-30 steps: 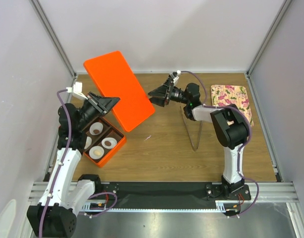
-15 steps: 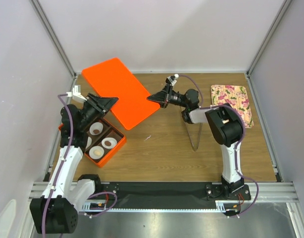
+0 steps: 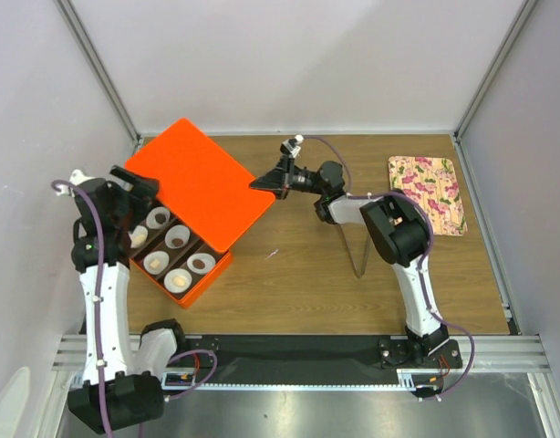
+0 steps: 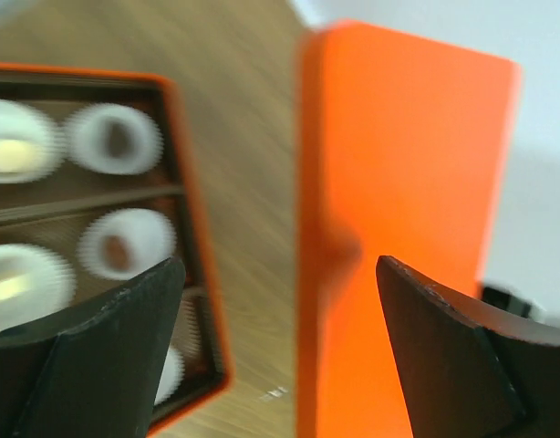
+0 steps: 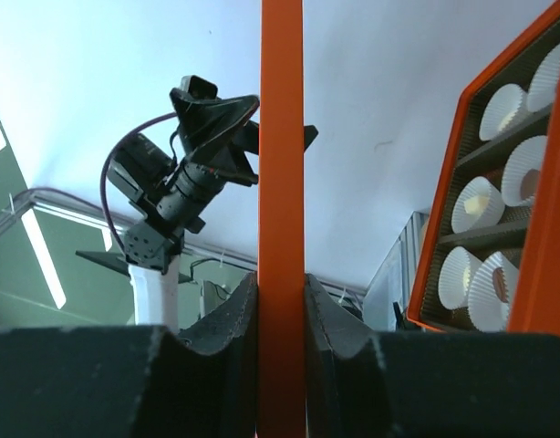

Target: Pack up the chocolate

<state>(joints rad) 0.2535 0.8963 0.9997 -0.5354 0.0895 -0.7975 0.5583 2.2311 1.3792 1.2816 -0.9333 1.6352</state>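
Left arm: raised upright at the left edge of the surface (image 3: 307, 283), wrist bent toward the box (image 3: 216, 269). The left claw (image 3: 134, 190) is spread wide and empty, as the left wrist view confirms (image 4: 280, 265).

Right arm: stretched to the left, well above the surface. The right claw (image 3: 266, 182) pinches the right edge of the orange lid (image 3: 198, 182). In its own view, the lid (image 5: 281, 137) appears edge-on between the pads (image 5: 234, 315).

The lid is tilted over the far part of the box. Its long axis runs from far left to near right, parallel to the box.

The chocolate (image 3: 201, 264) sits in white cups (image 3: 178, 280) in the box compartments, dark and tan pieces. It lies just beside the left claw, on its near right. It is well apart from the right claw, with the lid between them.
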